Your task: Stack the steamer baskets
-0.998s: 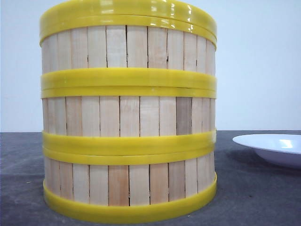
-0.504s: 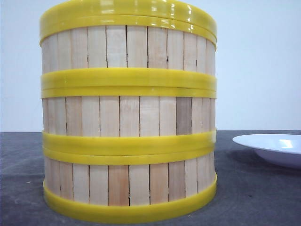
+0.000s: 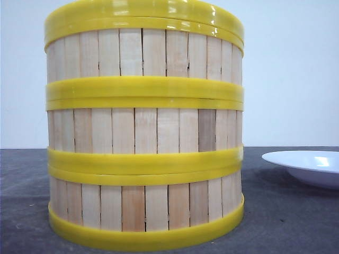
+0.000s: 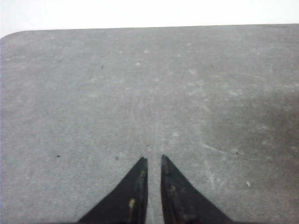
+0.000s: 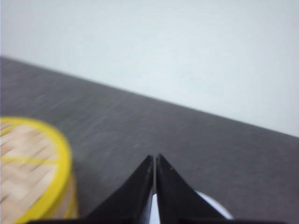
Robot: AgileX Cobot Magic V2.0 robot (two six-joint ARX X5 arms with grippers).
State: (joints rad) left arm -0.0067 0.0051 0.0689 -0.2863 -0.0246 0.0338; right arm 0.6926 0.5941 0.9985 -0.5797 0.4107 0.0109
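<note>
Three steamer baskets stand stacked in one column close to the front camera: the bottom one [image 3: 144,207], the middle one [image 3: 144,130] and the top one [image 3: 144,53], with their yellow rims meeting. A yellow-rimmed lid [image 3: 143,12] caps the column; its woven top [image 5: 23,161] shows in the right wrist view. Neither gripper appears in the front view. My left gripper [image 4: 153,159] hovers over bare grey table, fingers nearly together and holding nothing. My right gripper [image 5: 154,156] is shut and empty, raised beside the stack.
A white plate [image 3: 307,166] lies on the dark grey table [image 3: 286,222] to the right of the stack, and its rim [image 5: 212,205] shows under the right gripper. The table's far edge [image 4: 140,29] meets a pale wall.
</note>
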